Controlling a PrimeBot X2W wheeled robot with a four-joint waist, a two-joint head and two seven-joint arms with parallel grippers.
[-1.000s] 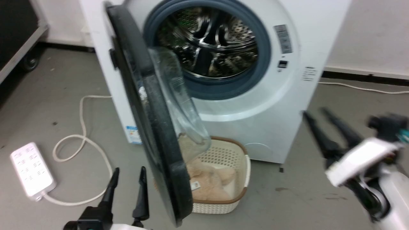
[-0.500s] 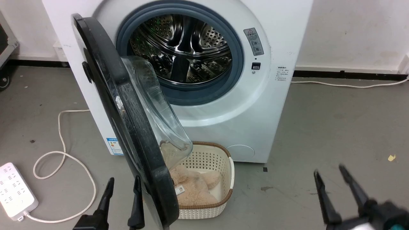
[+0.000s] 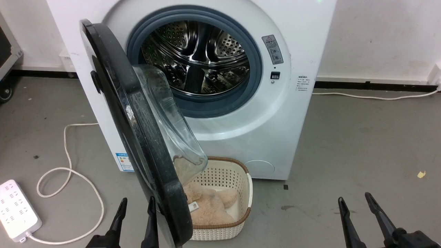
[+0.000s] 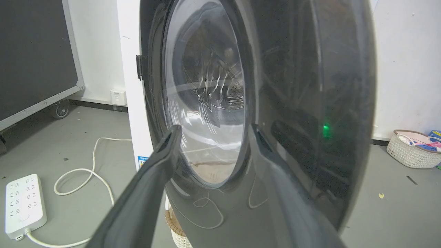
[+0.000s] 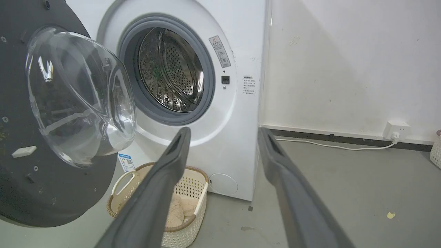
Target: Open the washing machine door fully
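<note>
Black, glossy, round: the washing machine door (image 3: 119, 86), hinged at the left edge of the washing machine (image 3: 275, 131). It stands swung out roughly square to the machine's white front, with its free edge toward the robot.

- Glass bowl window (image 3: 172, 131): clear, bulging from the door's inner face toward the machine's right.
- Grey gasket (image 3: 256, 79) and perforated steel drum (image 3: 196, 58): fully exposed in the machine's front.
- Blue sticker (image 3: 124, 162): low on the machine's front, at its left.
- Left gripper (image 3: 137, 199): in front of the machine's left corner, on the door's outer side. Fingers are spread and hold nothing. The near finger is just beside the door's lower free edge; contact cannot be told. The left wrist view looks straight onto the outer face.
- Right gripper (image 3: 354, 197): in front of the machine's right corner and well apart from the door. Fingers are spread and hold nothing. It faces the door's inner side.
- Cream laundry basket (image 3: 249, 193): on the floor against the machine's front, below the bowl, with a beige plush toy (image 3: 210, 206) inside.
- White power strip (image 3: 17, 210) and its cord (image 3: 67, 172): on the floor off the machine's left.

Assessment: any remaining swing runs toward the machine's left. The left gripper is much the nearer, but a push on the outer face would close the door. Opening further calls for hooking the free edge or pushing from the bowl side.
</note>
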